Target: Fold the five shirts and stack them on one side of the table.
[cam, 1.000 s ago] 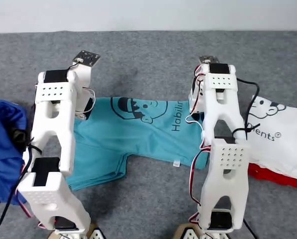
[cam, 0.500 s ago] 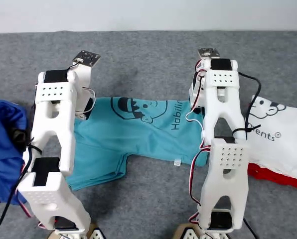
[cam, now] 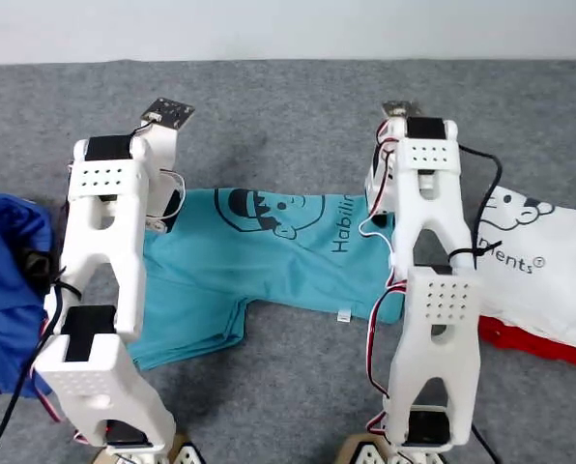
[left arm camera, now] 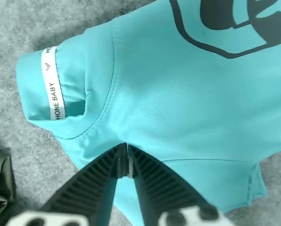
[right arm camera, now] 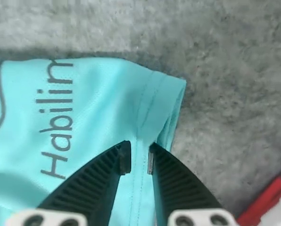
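- Above the teal shirt beside its collar, we are holding our left gripper shut and empty.
- We are holding our right gripper slightly open at its hem edge.
- The shirt is lying spread on the grey table.

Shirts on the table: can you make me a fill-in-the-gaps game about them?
The left gripper and the right gripper are both over the ____. The white shirt lies on the ____. Bunched up at the table's left end is the ____.
Missing words: teal shirt; red shirt; blue shirt.
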Tool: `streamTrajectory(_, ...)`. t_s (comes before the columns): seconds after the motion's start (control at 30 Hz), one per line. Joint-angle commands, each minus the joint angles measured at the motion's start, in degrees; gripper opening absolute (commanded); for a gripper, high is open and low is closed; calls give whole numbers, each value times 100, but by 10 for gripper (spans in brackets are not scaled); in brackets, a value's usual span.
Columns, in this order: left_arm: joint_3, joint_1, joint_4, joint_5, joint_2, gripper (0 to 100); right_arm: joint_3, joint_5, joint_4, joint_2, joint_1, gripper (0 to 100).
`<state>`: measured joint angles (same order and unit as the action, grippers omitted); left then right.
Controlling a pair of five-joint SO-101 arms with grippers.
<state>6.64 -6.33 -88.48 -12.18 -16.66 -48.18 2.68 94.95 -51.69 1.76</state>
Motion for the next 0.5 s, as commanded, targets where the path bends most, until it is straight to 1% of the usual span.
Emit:
streamTrajectory(0.0, 180, 44, -62, -62, 334, 6, -273, 62, 13, -22, -163, 72)
streamTrajectory(0.33, 171, 53, -97, -62, 334, 6, -281, 62, 13, 321, -224, 72)
streamTrajectory(0.47, 171, 53, -105, -62, 343, 6, -281, 62, -101, 224, -233, 72)
